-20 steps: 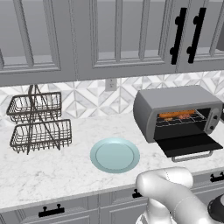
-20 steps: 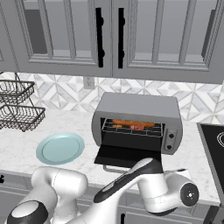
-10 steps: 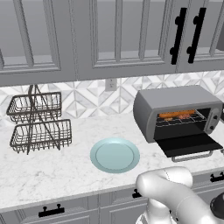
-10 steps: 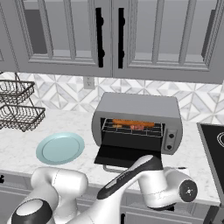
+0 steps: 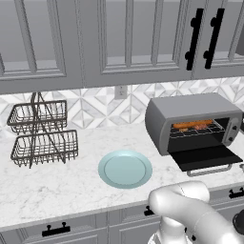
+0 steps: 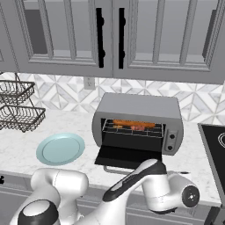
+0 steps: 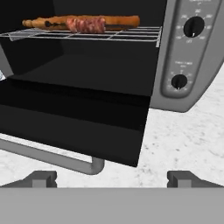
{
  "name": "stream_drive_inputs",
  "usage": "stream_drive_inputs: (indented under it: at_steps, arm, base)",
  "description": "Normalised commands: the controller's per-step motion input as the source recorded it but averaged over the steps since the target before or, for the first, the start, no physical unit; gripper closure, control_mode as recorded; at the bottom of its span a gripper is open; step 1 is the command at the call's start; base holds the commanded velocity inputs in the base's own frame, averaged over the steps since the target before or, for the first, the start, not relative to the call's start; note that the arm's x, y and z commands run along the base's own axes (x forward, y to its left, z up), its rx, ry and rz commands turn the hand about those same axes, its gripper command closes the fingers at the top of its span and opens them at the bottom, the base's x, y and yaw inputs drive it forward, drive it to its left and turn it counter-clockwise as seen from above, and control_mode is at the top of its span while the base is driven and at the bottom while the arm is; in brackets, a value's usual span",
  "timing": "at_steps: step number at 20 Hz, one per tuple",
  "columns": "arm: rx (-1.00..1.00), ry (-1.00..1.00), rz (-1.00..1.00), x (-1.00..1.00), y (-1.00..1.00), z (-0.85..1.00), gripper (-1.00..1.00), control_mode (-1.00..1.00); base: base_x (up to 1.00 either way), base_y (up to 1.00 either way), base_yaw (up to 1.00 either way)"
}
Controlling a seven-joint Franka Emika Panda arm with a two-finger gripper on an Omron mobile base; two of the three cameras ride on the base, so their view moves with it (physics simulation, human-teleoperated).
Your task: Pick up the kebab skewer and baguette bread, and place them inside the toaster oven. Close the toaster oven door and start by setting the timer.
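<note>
The toaster oven [image 6: 138, 105] stands on the counter with its door [image 7: 70, 127] folded down flat and the bar handle [image 7: 48, 155] at the front. On the wire rack inside lies the baguette bread [image 7: 118, 20], with the kebab skewer [image 7: 85, 25] just in front of it; both also show in the right base view, baguette [image 6: 132, 123] and skewer [image 6: 138, 128]. My gripper [image 7: 113, 179] is open and empty, low over the counter in front of the door's right corner, apart from the handle. The control strip's knobs [image 7: 179, 81] are up and to the right.
A pale blue plate [image 5: 125, 168] lies bare on the marble counter to the left of the oven. A two-tier wire basket [image 5: 40, 133] stands at the far left. A dark cooktop [image 6: 215, 145] borders the oven's right side. Wall cabinets hang above.
My forearm has shifted slightly in front of the oven. The door, baguette, skewer and plate have not moved, and the gripper stays open.
</note>
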Motion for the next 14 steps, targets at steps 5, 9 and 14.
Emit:
stream_drive_inputs:
  at_steps: [5,9,14]
  arm:
    - [-0.09,0.01,-0.02,0.01,-0.02,-0.1,-1.0,-1.0]
    - [-0.01,0.03,-0.02,0.3,0.0,0.0,-1.0,-1.0]
    - [0.0,0.04,0.0,0.29,0.0,0.0,-1.0,-1.0]
  base:
    - [0.0,0.0,0.0]
    - [0.0,0.0,0.0]
    - [0.0,0.0,0.0]
